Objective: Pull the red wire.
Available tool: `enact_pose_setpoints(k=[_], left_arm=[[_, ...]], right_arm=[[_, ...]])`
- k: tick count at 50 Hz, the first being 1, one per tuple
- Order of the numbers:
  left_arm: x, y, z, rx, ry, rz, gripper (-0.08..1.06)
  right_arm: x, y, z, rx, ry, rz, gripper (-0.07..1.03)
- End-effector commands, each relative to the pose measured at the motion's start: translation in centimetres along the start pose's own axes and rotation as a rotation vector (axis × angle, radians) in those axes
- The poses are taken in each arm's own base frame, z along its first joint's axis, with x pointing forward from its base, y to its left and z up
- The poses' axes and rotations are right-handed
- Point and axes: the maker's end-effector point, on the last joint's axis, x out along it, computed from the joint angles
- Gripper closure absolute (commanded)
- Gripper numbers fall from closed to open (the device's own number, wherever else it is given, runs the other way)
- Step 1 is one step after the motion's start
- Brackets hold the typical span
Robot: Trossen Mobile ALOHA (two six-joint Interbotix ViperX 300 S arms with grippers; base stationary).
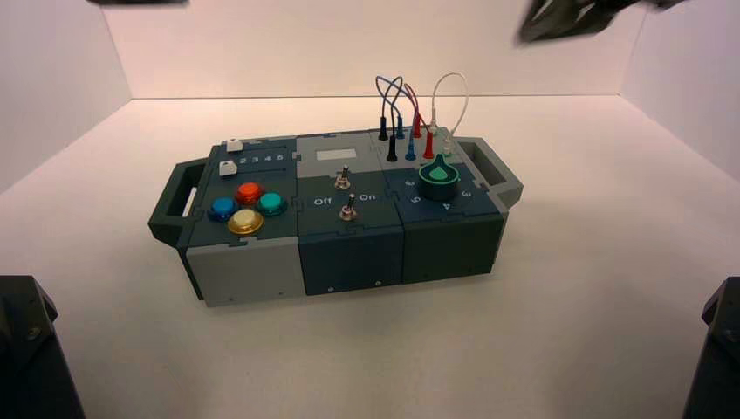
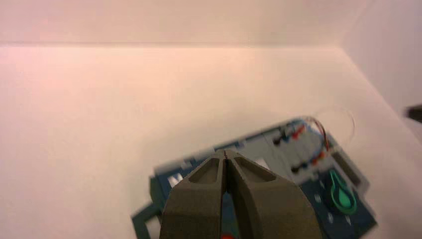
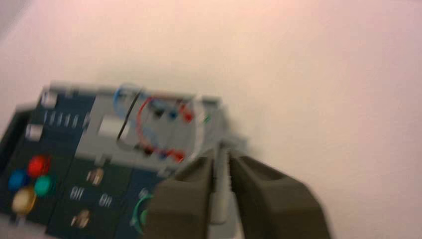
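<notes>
Overhead, the box [image 1: 336, 209] sits on the white table [image 1: 567, 305], handles at both ends, and only this view lays out all its parts cleanly: four round buttons, red [image 1: 249, 192], blue [image 1: 222, 209], green [image 1: 271, 203] and yellow [image 1: 245, 222], on the left section, two toggle switches [image 1: 344, 179] in the middle, and a green knob [image 1: 438, 175] on the right. Behind the knob stands the cluster of wires. The red wire [image 1: 417, 112] is a short loop with both slim red plugs seated upright in the box's rear right panel, between the blue-plugged wire [image 1: 393, 92] and the white looped wire [image 1: 451, 96].

From above, the arms barely show: the right gripper [image 1: 567, 19] is a dark blur at the top edge, beyond and to the right of the wires, well above the box.

The wrist views supply what the high view lacks. The left wrist view shows the left gripper [image 2: 227, 155] with its fingers pressed together, holding nothing, hovering over the box with the red wire [image 2: 322, 133] far off. The right wrist view shows the right gripper [image 3: 222, 154] with its fingers close together and empty, hanging above the box's right end, near the red wire [image 3: 144, 122] but apart from it.
</notes>
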Motion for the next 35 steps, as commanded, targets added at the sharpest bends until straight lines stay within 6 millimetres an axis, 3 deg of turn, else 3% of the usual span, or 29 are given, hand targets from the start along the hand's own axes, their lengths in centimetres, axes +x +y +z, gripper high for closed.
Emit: enact_pose_setpoints(k=[1,10,23,35], left_arm=[[0.7,-0.8,-0.5,0.011,0.04,-0.018,1.01],[1.6,-1.3,-1.5,0.026,0.091,-0.029,1.01],[2.1,-1.4,-1.3,0.033,0.104,-0.026,1.01],[2.1,-1.7,-0.7,0.036,0.092,-0.033,1.01]], right_arm=[[1.8,2.2,0.8,-0.022,0.057,0.04,0.61],[4.9,4.1,-0.4,-0.066,0.181,0.059,0.6],[8.9,4.0,-2.1,-0.075,0.318,0.037,0.53],[10.9,3.8,-1.0,-0.081,0.311,0.027,0.53]])
